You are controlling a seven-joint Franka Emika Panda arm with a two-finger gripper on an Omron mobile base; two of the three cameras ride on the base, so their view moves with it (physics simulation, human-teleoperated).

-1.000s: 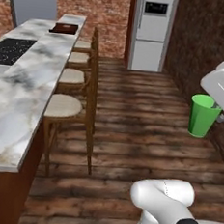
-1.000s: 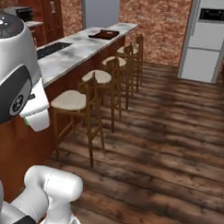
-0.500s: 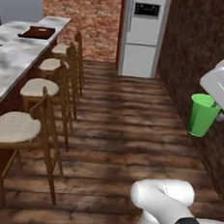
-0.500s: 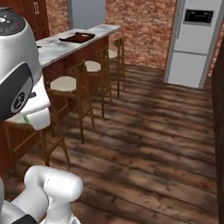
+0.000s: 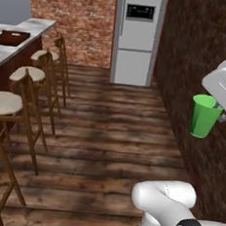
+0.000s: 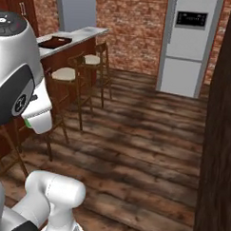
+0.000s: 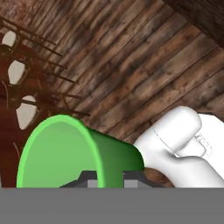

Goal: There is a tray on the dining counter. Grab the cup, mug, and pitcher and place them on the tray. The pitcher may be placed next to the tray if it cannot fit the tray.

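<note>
Claw [image 7: 105, 178] pinching green cup [image 5: 203, 115] by its rim, held upright at right of frame for transport; tray [image 5: 10, 37] sits upper left on dining counter [image 5: 30, 31], well apart.

You have a wide stretch of bare plank floor [image 5: 108, 134] ahead, open all the way to the refrigerator [image 5: 137, 36] against the brick back wall. On your left a row of bar stools [image 5: 28, 75] crowds the edge of the dining counter [image 6: 75, 37], fencing off its side. A dark wall [image 5: 198, 59] runs close along your right.
</note>
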